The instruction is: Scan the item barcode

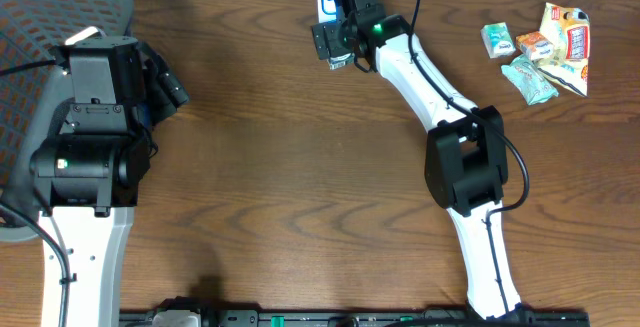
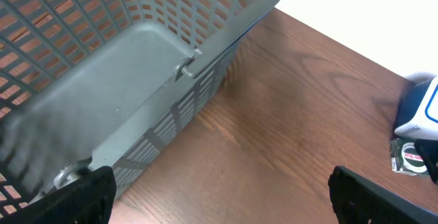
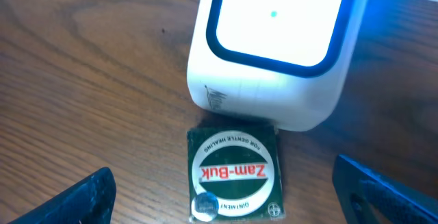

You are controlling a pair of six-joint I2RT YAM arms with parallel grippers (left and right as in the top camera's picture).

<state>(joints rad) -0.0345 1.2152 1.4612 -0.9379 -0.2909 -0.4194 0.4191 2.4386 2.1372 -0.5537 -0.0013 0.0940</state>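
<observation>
Judged nearly done: presented, scan unconfirmed.
Noted tin (image 3: 234, 164) flat on surface (image 3: 82, 80) just beside lit scanner (image 3: 274, 46); right end effector (image 3: 229, 195) spread, empty; left end effector (image 2: 222, 196) likewise.

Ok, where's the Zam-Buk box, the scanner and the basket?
Zam-Buk box (image 3: 234, 172): right wrist view, round label.
White scanner (image 3: 274, 18): right wrist view, its window.
Grey basket (image 2: 137, 59): left wrist view, solid panel.

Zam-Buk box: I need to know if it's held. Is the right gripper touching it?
Apart. The right wrist view shows bare wood on both sides between the Zam-Buk box and the open right gripper.
</observation>
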